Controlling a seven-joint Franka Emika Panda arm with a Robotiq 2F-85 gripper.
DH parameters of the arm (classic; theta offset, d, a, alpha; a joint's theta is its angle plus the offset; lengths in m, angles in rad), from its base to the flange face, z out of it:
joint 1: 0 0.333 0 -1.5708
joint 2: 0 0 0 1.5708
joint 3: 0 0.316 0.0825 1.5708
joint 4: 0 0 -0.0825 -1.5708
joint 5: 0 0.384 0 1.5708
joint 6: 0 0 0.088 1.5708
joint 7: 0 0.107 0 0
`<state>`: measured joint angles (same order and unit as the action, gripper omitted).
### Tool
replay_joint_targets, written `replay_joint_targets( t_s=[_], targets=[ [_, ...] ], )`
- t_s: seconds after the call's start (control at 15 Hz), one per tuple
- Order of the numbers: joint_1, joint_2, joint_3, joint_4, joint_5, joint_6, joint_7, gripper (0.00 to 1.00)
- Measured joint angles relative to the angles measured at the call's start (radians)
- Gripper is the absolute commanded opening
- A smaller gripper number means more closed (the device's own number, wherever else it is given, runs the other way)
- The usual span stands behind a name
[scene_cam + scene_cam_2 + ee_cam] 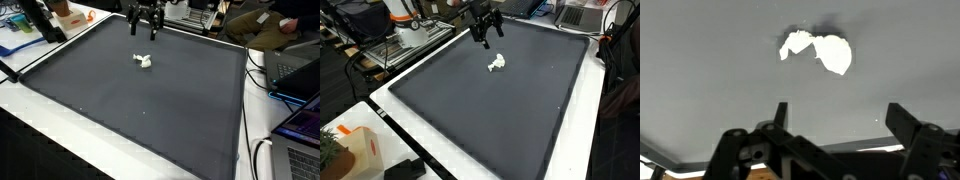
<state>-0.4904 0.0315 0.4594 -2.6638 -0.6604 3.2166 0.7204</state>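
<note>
Dark grey mat [150,110] filling most of the scene. Over its far edge, 1 Robotiq gripper [146,36], fingers spread apart, hanging clear. On the mat, just nearer than the gripper, 1 small crumpled white lump [143,62], untouched.

A white crumpled object [143,62] lies on a dark grey mat [130,100] near the black gripper [146,31].

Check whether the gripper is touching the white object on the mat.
Apart. In the wrist view, a stretch of bare mat separates the white object from the open gripper.
</note>
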Motion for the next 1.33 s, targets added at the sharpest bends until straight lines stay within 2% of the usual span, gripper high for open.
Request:
replay_joint_targets(
  t_s=[0.27, 0.33, 0.47, 0.67, 0.87, 1.33],
  targets=[
    [-0.006, 0.02, -0.004, 0.014, 0.0, 0.0, 0.0, 1.0],
    [0.032, 0.02, -0.037, 0.012, 0.055, 0.0, -0.038, 1.0],
    [0.163, 0.022, -0.14, 0.009, 0.225, 0.0, -0.177, 1.0],
    [0.297, 0.045, -0.227, 0.009, 0.432, 0.0, -0.336, 1.0],
    [0.298, 0.082, -0.21, 0.019, 0.446, -0.001, -0.349, 1.0],
    [0.231, 0.104, -0.183, 0.031, 0.446, -0.034, -0.35, 1.0]
  ],
)
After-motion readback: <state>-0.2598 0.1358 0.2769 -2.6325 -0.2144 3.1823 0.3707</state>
